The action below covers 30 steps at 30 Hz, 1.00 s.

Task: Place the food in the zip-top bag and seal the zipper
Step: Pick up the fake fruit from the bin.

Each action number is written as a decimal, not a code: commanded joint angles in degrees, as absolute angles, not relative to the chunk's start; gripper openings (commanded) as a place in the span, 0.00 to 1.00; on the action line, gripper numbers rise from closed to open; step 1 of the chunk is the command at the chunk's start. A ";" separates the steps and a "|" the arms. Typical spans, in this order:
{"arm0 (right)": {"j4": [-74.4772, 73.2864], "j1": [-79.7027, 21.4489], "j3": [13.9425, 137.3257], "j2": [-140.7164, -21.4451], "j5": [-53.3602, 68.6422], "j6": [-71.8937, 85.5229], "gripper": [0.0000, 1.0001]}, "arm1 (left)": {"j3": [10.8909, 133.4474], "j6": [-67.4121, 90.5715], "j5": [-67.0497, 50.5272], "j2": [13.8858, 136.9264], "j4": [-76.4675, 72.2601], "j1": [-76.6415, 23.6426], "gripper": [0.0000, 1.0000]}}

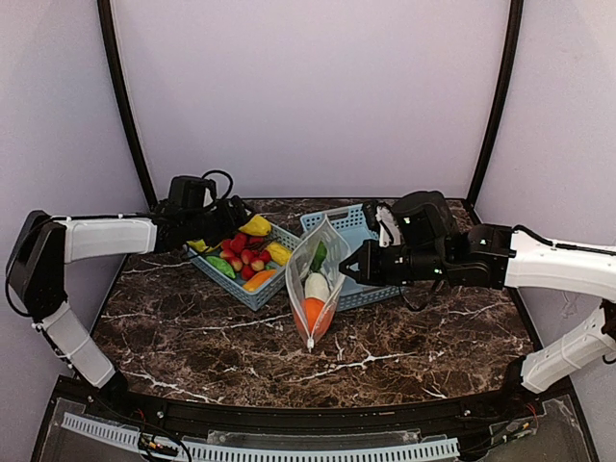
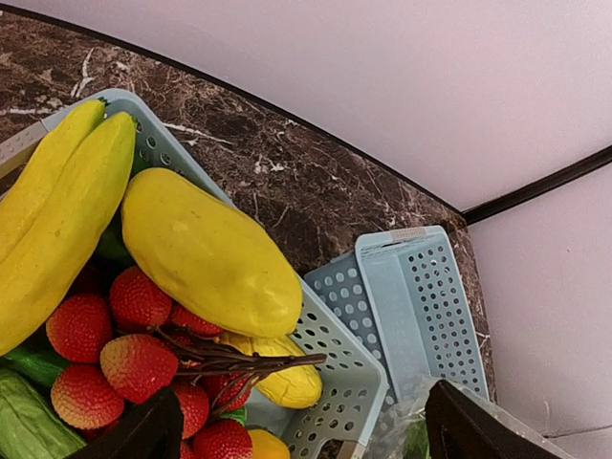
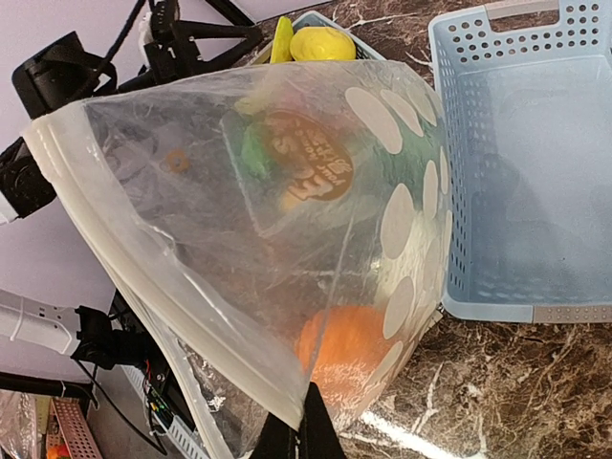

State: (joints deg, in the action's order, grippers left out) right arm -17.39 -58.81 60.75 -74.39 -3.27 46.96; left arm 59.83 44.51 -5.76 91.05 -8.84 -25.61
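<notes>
The zip-top bag stands on the table with its mouth open, clear with white dots. An orange, a white piece and a green piece lie inside it. My right gripper is shut on the bag's edge, fingers pinched together. The orange shows through the plastic, and the zipper strip runs along the open mouth. My left gripper hangs open over the food basket, above strawberries, a yellow fruit and bananas, holding nothing.
A second light-blue basket sits behind the bag, on its right, beside the food basket. A small white slider tab lies at the bag's near tip. The pale lilac back wall stands close behind the baskets.
</notes>
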 commanded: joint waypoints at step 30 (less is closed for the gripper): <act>-16.35 -57.29 62.22 -74.62 -3.76 45.30 0.00 | 72.07 50.38 -4.51 112.01 -12.15 -23.49 0.89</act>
State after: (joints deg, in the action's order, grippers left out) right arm -17.39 -57.84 60.80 -74.39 -3.25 45.89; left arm 71.07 50.41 -5.02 111.00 -14.46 -23.88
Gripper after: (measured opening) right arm 0.007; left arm 0.894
